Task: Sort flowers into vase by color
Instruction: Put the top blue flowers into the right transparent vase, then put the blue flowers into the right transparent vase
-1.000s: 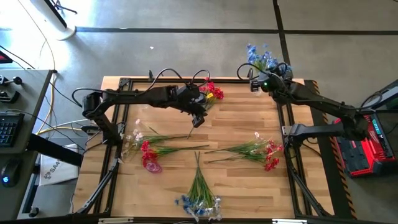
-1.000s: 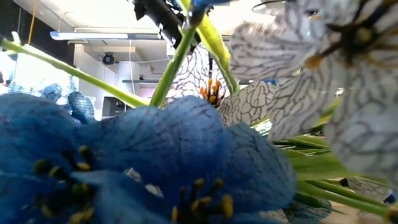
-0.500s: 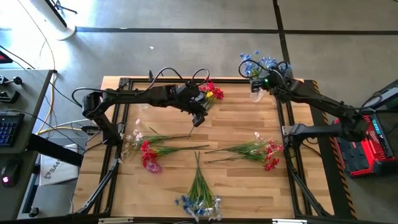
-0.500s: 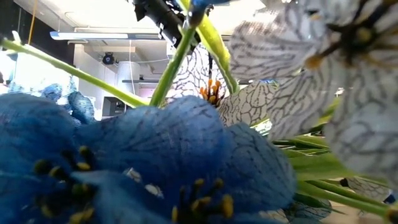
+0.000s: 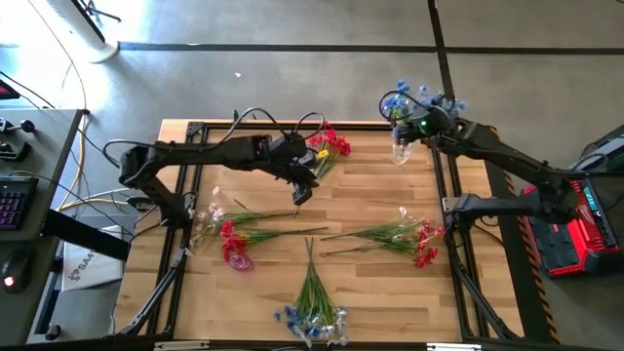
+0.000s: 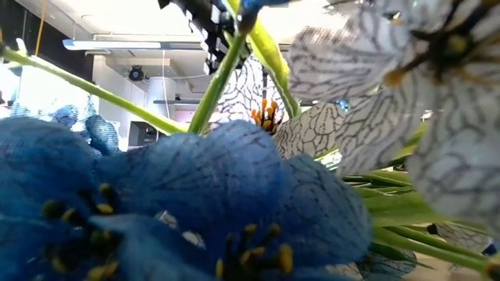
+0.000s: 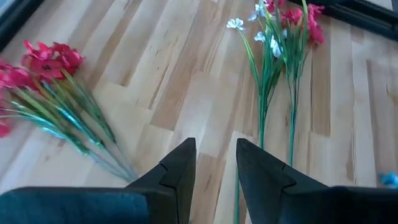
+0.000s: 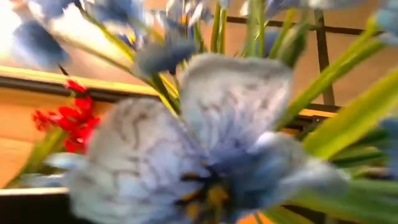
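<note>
Left gripper [image 5: 301, 191] over table [image 5: 370, 200] centre-left, fingers [image 7: 180, 168] slightly parted, holding nothing. Right gripper [image 5: 402, 125] at far right corner among blue flowers [image 5: 414, 99]; finger state cannot tell. Other flower bunches: red [image 5: 331, 146], white-red [image 5: 229, 229], red-white [image 5: 405, 236], blue-white [image 5: 312, 312], lying on table.

On the light brown striped wooden table [image 5: 370, 200], red flowers [image 5: 331, 144] with a bit of yellow are seen at the far edge, blue flowers [image 5: 312, 317] with green stems at the near edge, and white petals [image 6: 437, 101] are lined with dark veins.
</note>
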`<state>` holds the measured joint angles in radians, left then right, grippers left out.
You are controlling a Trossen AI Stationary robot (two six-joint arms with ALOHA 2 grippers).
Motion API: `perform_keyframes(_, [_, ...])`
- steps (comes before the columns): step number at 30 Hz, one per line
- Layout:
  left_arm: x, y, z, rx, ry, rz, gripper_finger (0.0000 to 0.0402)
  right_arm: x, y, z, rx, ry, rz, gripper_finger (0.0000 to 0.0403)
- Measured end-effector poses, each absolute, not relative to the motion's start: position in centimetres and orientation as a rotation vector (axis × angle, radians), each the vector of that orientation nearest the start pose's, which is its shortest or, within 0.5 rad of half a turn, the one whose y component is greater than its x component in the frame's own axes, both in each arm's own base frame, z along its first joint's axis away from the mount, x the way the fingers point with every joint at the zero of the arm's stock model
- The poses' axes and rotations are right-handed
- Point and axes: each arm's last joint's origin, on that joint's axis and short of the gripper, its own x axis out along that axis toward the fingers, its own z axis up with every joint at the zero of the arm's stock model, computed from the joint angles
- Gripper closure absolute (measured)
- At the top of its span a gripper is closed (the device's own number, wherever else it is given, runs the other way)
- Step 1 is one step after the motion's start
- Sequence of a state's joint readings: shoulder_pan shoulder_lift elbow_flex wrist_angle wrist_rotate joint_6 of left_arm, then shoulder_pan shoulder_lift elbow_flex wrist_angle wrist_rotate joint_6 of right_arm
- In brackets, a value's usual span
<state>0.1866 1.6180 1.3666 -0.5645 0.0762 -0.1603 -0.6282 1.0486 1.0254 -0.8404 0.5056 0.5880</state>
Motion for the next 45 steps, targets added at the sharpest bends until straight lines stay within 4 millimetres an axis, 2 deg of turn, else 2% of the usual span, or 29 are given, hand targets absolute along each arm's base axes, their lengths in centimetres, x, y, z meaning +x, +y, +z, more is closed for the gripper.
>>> perform_keyframes(4, [33.3, 6.1, 30.7, -0.182, 0.798, 0.137, 0.0298, 14.3, -12.0, 33.8, 0.568, 0.543, -1.289, 0.0110])
perform_keyframes(8, [32.8, 6.0, 31.3, -0.159, 0.785, 0.127, 0.0298, 14.6, -12.3, 34.1, 0.546, 0.533, -1.262, 0.0099])
perform_keyframes(12, [32.9, 5.8, 31.3, -0.159, 0.785, 0.118, 0.0298, 15.8, -13.1, 33.2, 0.534, 0.593, -1.261, 0.0098])
perform_keyframes(17, [33.1, 5.1, 31.2, -0.158, 0.783, 0.115, 0.0298, 17.4, -14.1, 31.0, 0.577, 0.757, -1.203, 0.0098])
perform_keyframes(19, [33.1, 4.8, 31.2, -0.158, 0.787, 0.118, 0.0298, 17.3, -14.2, 30.3, 0.656, 0.837, -1.165, 0.0098])
perform_keyframes(23, [33.1, 4.4, 31.2, -0.145, 0.796, 0.130, 0.0298, 16.6, -14.2, 30.4, 0.770, 0.878, -1.172, 0.0098])
perform_keyframes(30, [33.1, 4.0, 31.1, -0.140, 0.812, 0.123, 0.0298, 15.2, -13.8, 32.7, 0.913, 0.931, -1.159, 0.0098])
perform_keyframes(37, [32.8, 3.9, 30.8, -0.098, 0.849, 0.072, 0.0298, 14.3, -13.0, 35.1, 1.011, 1.008, -0.946, 0.0098])
perform_keyframes(45, [32.4, 2.4, 30.5, 0.030, 0.878, -0.259, 0.0298, 14.6, -10.1, 37.0, 1.049, 1.118, -0.742, 0.0098])
